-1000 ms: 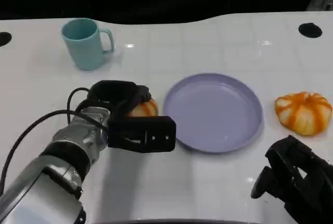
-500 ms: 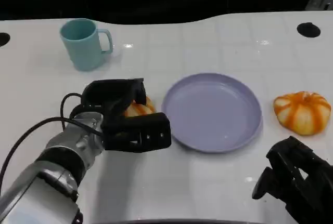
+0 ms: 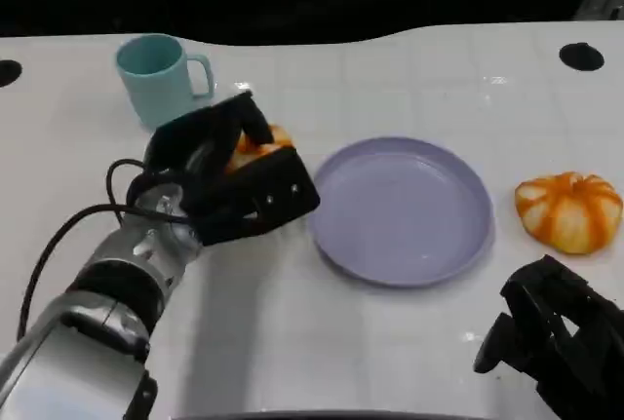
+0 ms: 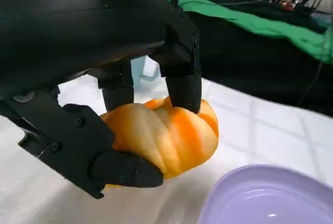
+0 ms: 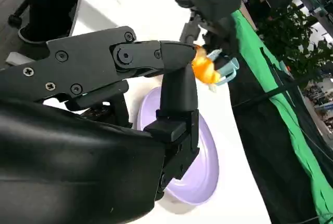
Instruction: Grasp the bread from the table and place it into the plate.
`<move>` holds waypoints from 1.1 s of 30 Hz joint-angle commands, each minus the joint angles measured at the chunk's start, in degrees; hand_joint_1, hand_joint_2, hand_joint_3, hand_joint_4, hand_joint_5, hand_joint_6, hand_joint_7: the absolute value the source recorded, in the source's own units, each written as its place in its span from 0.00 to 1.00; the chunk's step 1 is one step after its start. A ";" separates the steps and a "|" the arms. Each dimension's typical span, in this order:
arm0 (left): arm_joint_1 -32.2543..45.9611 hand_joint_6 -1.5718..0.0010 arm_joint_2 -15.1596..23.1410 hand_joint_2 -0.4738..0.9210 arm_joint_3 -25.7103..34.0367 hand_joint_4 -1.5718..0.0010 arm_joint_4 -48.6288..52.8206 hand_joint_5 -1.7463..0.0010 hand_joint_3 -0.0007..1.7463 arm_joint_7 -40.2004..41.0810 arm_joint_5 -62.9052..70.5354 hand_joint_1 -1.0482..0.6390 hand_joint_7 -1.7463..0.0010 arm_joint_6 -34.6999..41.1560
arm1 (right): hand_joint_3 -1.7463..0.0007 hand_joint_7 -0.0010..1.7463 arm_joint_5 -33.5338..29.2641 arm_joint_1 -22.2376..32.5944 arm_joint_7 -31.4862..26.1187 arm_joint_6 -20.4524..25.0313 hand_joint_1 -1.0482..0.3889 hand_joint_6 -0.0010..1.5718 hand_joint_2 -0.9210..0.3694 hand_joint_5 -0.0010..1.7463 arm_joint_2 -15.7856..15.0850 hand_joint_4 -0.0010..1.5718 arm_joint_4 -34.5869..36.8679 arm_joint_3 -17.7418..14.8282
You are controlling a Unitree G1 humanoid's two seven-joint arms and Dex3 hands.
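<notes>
An orange bread bun with pale stripes (image 3: 255, 140) sits in my left hand (image 3: 229, 171), which grips it between fingers on top and thumb below, lifted off the white table just left of the plate. In the left wrist view the bread (image 4: 166, 133) hangs above the table, with the plate's rim (image 4: 260, 198) close beside it. The lilac plate (image 3: 405, 210) lies bare at the table's middle. My right hand (image 3: 551, 342) rests at the near right edge, fingers curled, holding nothing. From the right wrist view, the bread (image 5: 203, 68) appears beyond the plate (image 5: 200, 156).
A teal mug (image 3: 161, 79) stands at the back left, close behind my left hand. A second orange striped bun (image 3: 568, 209) lies right of the plate. A black round hole (image 3: 582, 56) marks the far right corner.
My left hand has risen off the table with the bread in its grip and tilted. The right hand has stayed put.
</notes>
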 commanded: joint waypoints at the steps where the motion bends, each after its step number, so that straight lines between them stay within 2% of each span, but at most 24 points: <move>1: -2.44 0.55 -0.31 0.71 -0.96 0.43 -2.32 0.00 0.62 -0.34 0.51 0.54 0.00 -3.53 | 0.85 0.95 0.16 -0.25 0.33 -0.59 0.38 0.29 0.00 1.00 -0.41 0.40 0.14 -0.44; 5: -3.16 0.56 -0.72 0.70 -2.15 0.46 -3.13 0.00 0.63 -0.89 1.22 0.51 0.00 -5.38 | 0.85 0.95 0.30 -0.22 0.24 -0.33 0.38 0.29 0.00 1.00 -0.30 0.40 0.06 -0.48; 8: -4.37 0.55 -1.44 0.65 -4.72 0.42 -4.06 0.00 0.69 -1.65 3.14 0.52 0.00 -9.21 | 0.86 0.95 0.11 -0.05 -0.35 0.14 0.37 0.28 0.00 1.00 -0.22 0.39 -0.52 -0.30; 12: -5.31 0.55 -2.31 0.64 -5.82 0.42 -3.66 0.00 0.69 -2.16 3.80 0.53 0.00 -11.30 | 0.85 0.96 0.06 0.05 -0.60 0.11 0.37 0.29 0.00 1.00 -0.09 0.40 -0.76 -0.12; 16: -6.40 0.51 -3.41 0.66 -6.42 0.39 -3.08 0.00 0.71 -6.33 3.37 0.53 0.00 -13.82 | 0.85 0.95 0.13 0.18 -0.96 0.32 0.37 0.30 0.00 1.00 0.06 0.40 -1.07 0.07; 26: -7.81 0.54 -8.89 0.70 -8.93 0.41 -0.89 0.00 0.66 -9.99 4.96 0.51 0.00 -9.43 | 0.86 0.94 0.01 0.43 -1.14 0.13 0.36 0.31 0.00 1.00 0.25 0.40 -1.59 0.70; 33: -7.85 0.56 -10.15 0.71 -10.54 0.44 0.54 0.00 0.62 -11.27 6.23 0.53 0.01 -6.68 | 0.86 0.93 -0.38 0.83 -1.11 -0.34 0.37 0.31 0.00 1.00 0.40 0.39 -1.91 1.18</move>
